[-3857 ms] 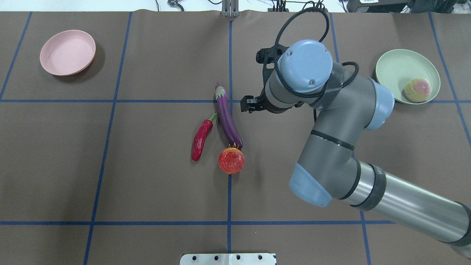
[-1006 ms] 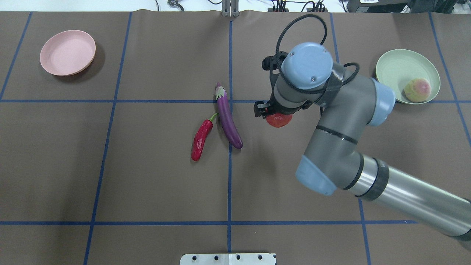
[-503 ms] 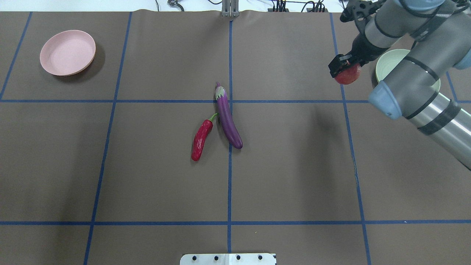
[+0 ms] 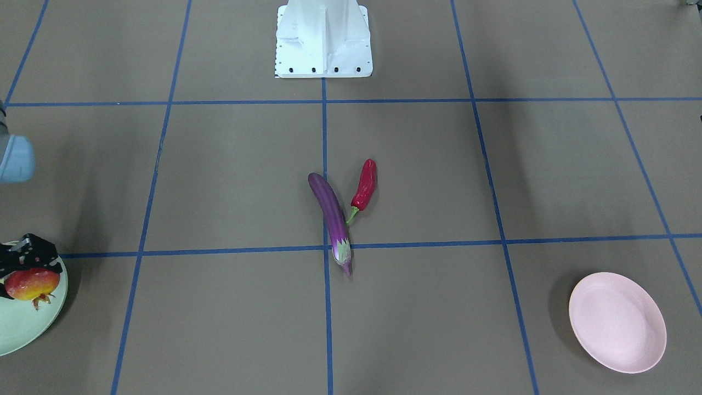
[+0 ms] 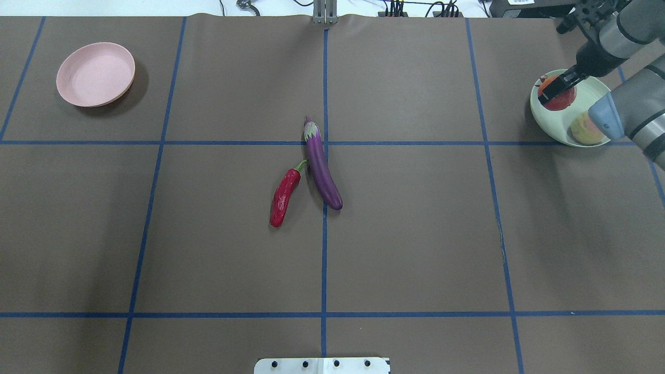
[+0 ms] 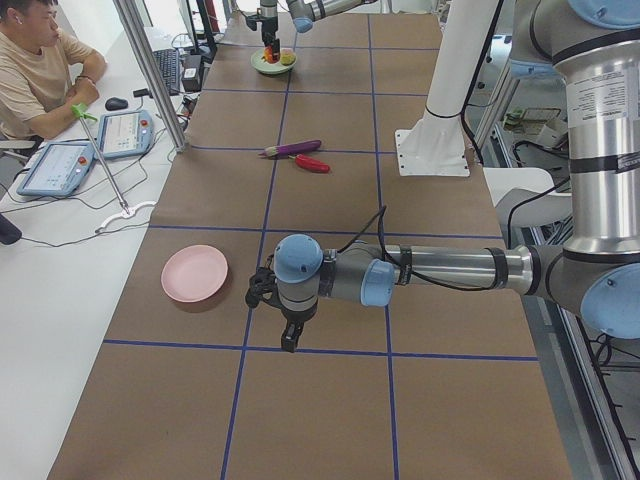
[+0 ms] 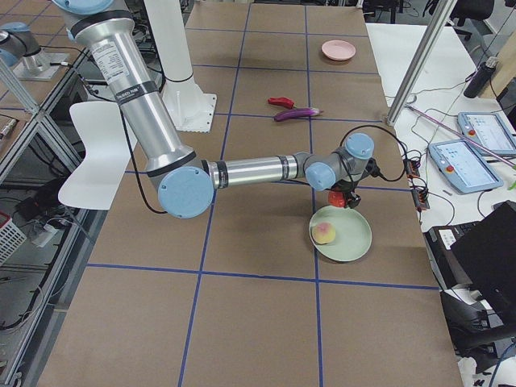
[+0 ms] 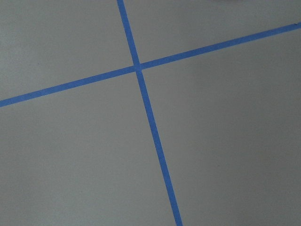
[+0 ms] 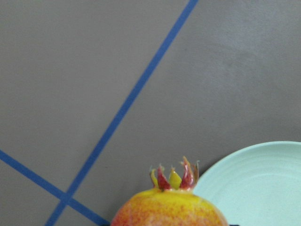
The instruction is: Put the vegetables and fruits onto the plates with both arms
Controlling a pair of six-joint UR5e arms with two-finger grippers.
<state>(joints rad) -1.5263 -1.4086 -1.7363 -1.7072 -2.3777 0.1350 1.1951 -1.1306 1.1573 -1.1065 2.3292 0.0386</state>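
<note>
On my screens the brown matte table cover (image 5: 208, 249), ruled into squares by blue tape, fills every view. The right silver-grey tubular arm (image 5: 631, 111) reaches out to the far right corner. The left silver-grey arm (image 6: 450, 268) stretches low over the table near the round pale pink shallow plate (image 5: 96, 74), which sits in the far left corner.

The round pale mint green shallow plate (image 5: 545, 122) sits in the far right corner, well apart from the pink one. Near the table's centre lies the long slender purple eggplant (image 5: 321, 169), along a blue line. The shorter glossy red chili pepper (image 5: 283, 197) is just beside it, its green stem reaching the eggplant's side.

The round red-and-yellow pomegranate (image 5: 562, 99) hangs over the mint plate's far left part, crown pointing outward. I cannot tell whether it touches the dish. The round pale yellow-green peach (image 5: 582, 130) rests in the same plate, nearer the robot.

The right black gripper (image 5: 558, 87) is clamped around the pomegranate. The left black gripper (image 6: 289, 343) points down at the table. I cannot tell how wide it stands.
</note>
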